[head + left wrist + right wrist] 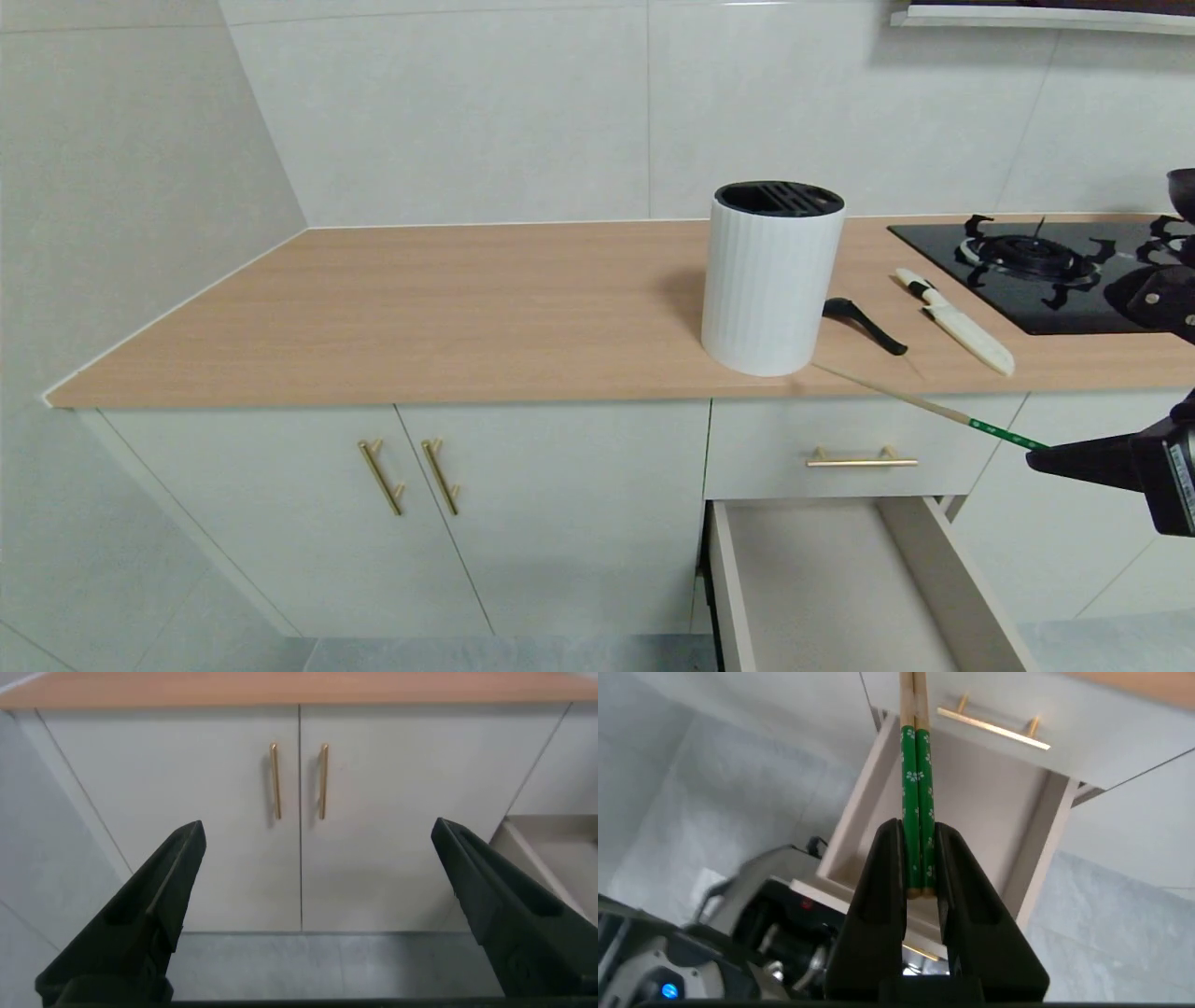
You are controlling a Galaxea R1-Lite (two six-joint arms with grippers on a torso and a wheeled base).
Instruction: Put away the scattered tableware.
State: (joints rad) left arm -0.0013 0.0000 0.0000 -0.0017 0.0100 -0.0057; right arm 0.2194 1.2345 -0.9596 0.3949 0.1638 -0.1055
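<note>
Two green-ended chopsticks (924, 404) are pinched side by side, at their very ends, by the right hand (920, 859). They slant over the open drawer (822, 579), tips near the base of the white holder (773, 280). The left hand (318, 835) hangs spread before the cupboard doors (402, 812). A knife (957, 320) and black ladle (864, 324) lie on the surface (467, 299). Risk: so far-out a grip may let the pair swivel or split, and a swing could knock the holder.

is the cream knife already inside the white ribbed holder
No, the cream knife lies flat on the wooden counter, right of the white ribbed holder.
</note>
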